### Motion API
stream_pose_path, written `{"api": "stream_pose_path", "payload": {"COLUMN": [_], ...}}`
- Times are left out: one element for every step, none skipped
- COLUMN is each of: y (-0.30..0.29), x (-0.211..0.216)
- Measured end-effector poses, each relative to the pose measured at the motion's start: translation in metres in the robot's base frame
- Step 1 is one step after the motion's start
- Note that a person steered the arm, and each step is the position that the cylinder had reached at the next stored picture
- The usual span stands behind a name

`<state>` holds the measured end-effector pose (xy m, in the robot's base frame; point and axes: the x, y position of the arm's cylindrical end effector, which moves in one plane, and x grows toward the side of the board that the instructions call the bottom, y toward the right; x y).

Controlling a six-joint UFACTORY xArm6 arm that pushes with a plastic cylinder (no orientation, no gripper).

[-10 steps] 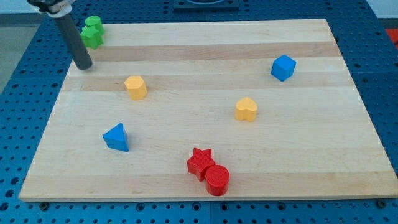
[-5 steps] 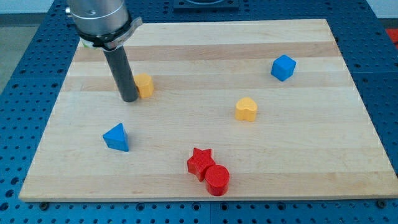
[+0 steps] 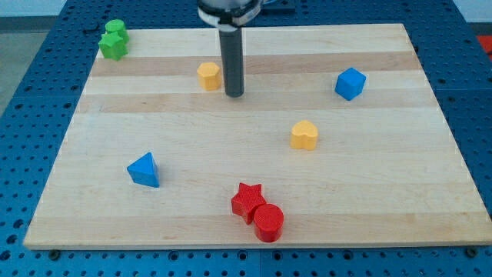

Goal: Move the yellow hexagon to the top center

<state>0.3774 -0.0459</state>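
A pale wooden board (image 3: 254, 146) lies on a blue perforated table (image 3: 31, 92), its grain running in long bands across the view. Near the top of the board, slightly toward the view's left of centre, the arm's dark rod (image 3: 232, 61) stands upright with the tip (image 3: 234, 95) resting on the wood. The arm carries no gripper and no fingers; the rod holds nothing.

The yellow hexagon (image 3: 209, 75) sits just beside the rod on the view's left, close to the tip but with a thin strip of board showing between them. It lies in the upper part of the board, a little left of the middle.

A yellow heart-shaped block (image 3: 304, 135) rests apart from the others toward the view's right of centre. A blue cube (image 3: 350, 83) sits further right and higher, near the right edge. A blue triangular block (image 3: 144, 169) stands in the lower left part of the board.

At the bottom, near the centre, a red star (image 3: 247, 200) and a red cylinder (image 3: 268, 222) touch each other, the cylinder lower and to the right. In the top left corner two green blocks (image 3: 114, 40) are pressed together at the board's edge, their shapes hard to make out.
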Motion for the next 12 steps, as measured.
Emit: {"api": "stream_pose_path", "payload": {"y": [-0.053, -0.062, -0.052, -0.040, -0.010, 0.029, 0.035, 0.035, 0.044, 0.053, 0.072, 0.085], "x": [-0.003, -0.009, -0.028, -0.063, -0.092, -0.104, -0.100, -0.083, -0.079, -0.089, -0.092, -0.090]}}
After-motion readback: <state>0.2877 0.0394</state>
